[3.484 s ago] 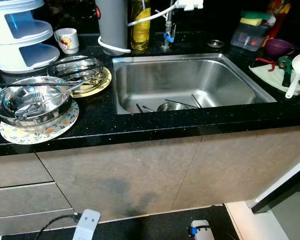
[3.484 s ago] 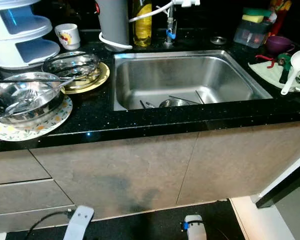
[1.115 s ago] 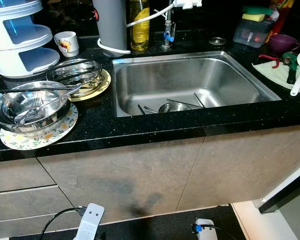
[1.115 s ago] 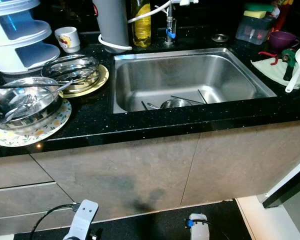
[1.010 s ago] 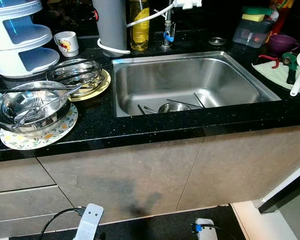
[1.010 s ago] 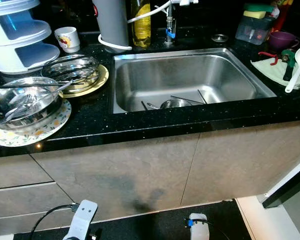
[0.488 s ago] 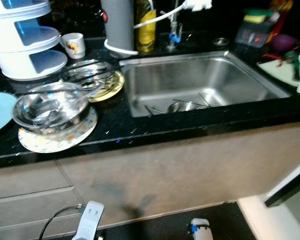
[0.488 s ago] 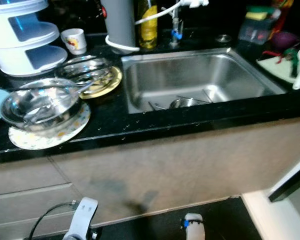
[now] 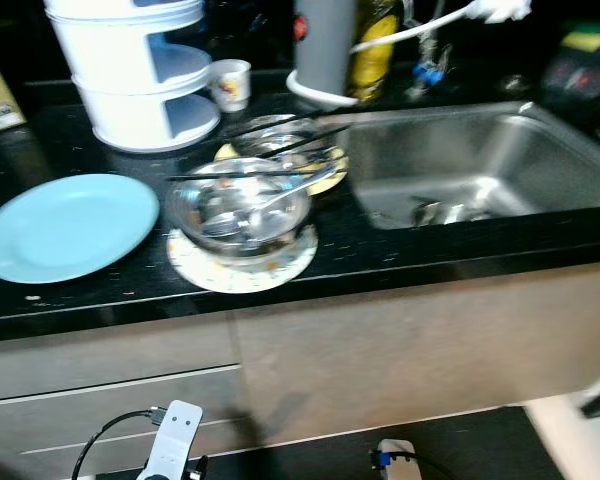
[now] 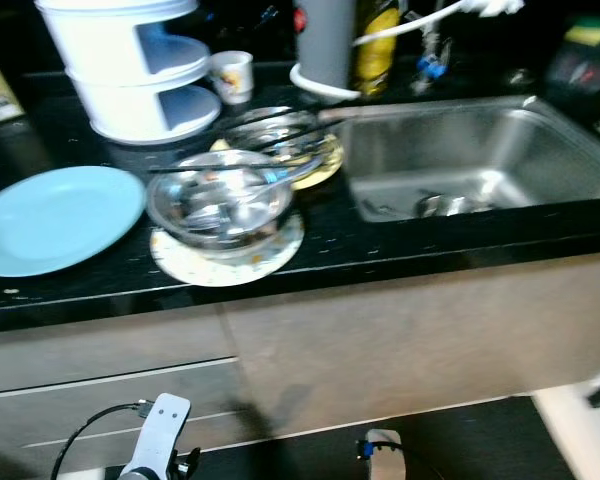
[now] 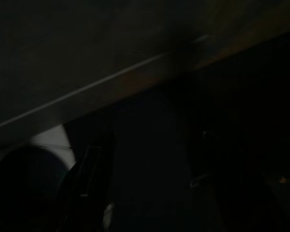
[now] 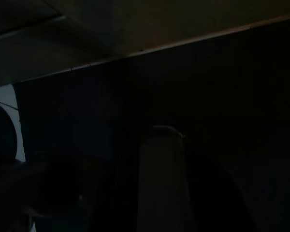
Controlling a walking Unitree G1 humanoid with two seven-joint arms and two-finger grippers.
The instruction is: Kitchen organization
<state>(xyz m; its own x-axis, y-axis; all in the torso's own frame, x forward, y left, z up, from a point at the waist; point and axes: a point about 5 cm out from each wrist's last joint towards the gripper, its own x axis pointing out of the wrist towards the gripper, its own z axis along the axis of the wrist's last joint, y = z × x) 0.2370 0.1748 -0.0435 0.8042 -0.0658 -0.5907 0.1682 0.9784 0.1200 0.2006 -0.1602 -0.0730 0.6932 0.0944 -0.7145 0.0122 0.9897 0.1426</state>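
Observation:
A light blue plate point(image 9: 68, 226) lies on the black counter at the left. Beside it a steel bowl point(image 9: 238, 208) holding spoons sits on a floral plate point(image 9: 230, 272). Behind that, a glass bowl point(image 9: 285, 140) rests on a yellow plate point(image 9: 330, 180). To the right, the steel sink point(image 9: 540, 150) holds a few utensils point(image 9: 445, 210). Both arms are moving below the counter: the left arm's white end point(image 9: 172, 445) and the right arm's point(image 9: 395, 460). Both wrist views are very dark, with only a faint cabinet edge point(image 11: 111, 77) to make out.
A white tiered container point(image 9: 140, 80) and a small mug point(image 9: 230, 83) stand at the back left. A grey cylinder point(image 9: 325, 45) and a yellow bottle point(image 9: 375, 40) stand behind the sink's left corner. Grey drawer fronts point(image 9: 100, 380) are below the counter edge.
The camera has swung left: the sink has slid toward the right edge, and the blue plate and more of the left counter have come into sight. Nothing on the counter has moved.

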